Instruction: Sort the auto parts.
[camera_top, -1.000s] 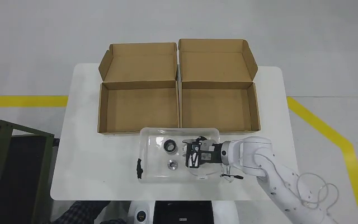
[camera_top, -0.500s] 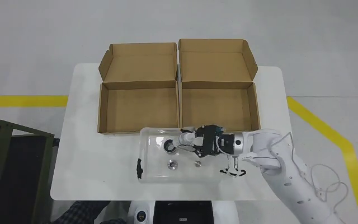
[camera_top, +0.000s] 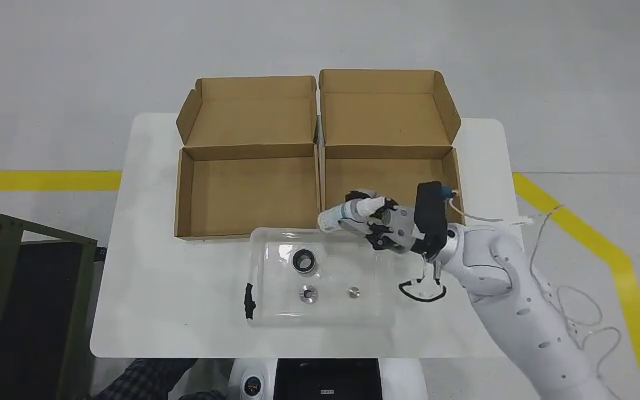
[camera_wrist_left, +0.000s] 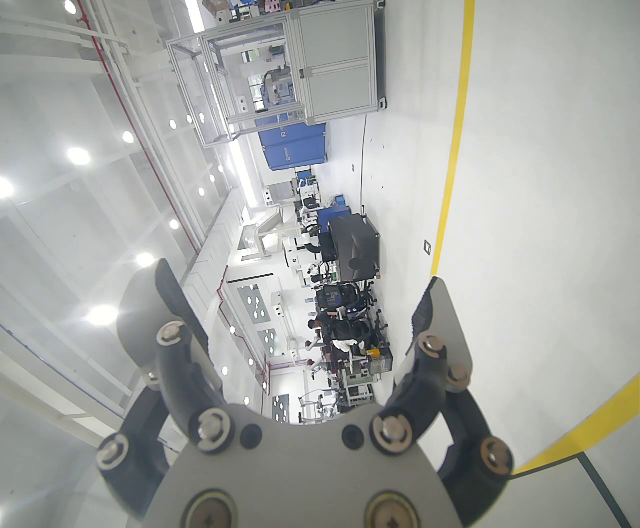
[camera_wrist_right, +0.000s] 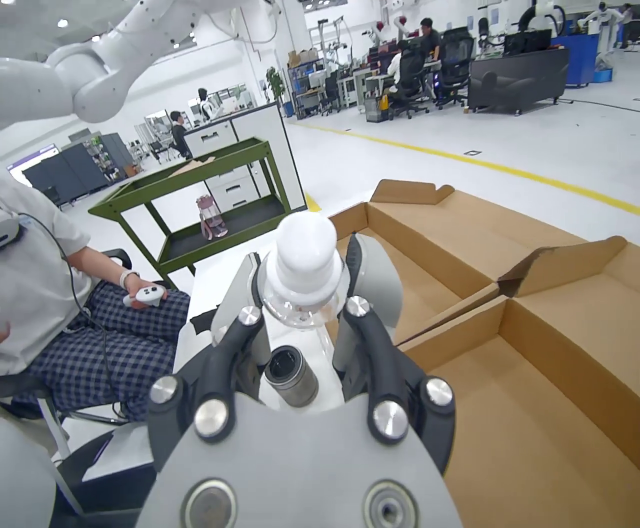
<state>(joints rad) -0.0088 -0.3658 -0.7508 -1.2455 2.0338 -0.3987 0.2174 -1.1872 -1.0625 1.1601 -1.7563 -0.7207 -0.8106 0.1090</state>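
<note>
One white bulb-like part (camera_wrist_right: 305, 250) is clamped in the right gripper (camera_wrist_right: 302, 285) over the right cardboard box's (camera_top: 400, 185) near corner. It looks light, slick and fragile; its waist seems the safest hold.

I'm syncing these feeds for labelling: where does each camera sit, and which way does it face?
Top view: above the arms, looking down at table, cardboard boxes and clear tray; right arm shows.
Left wrist view: on the left wrist, facing the hall; the left fingers, open, show.
Right wrist view: on the right wrist, facing the boxes; the right fingers grip a white part.
Shared: top and right wrist views both show boxes and white part.
</note>
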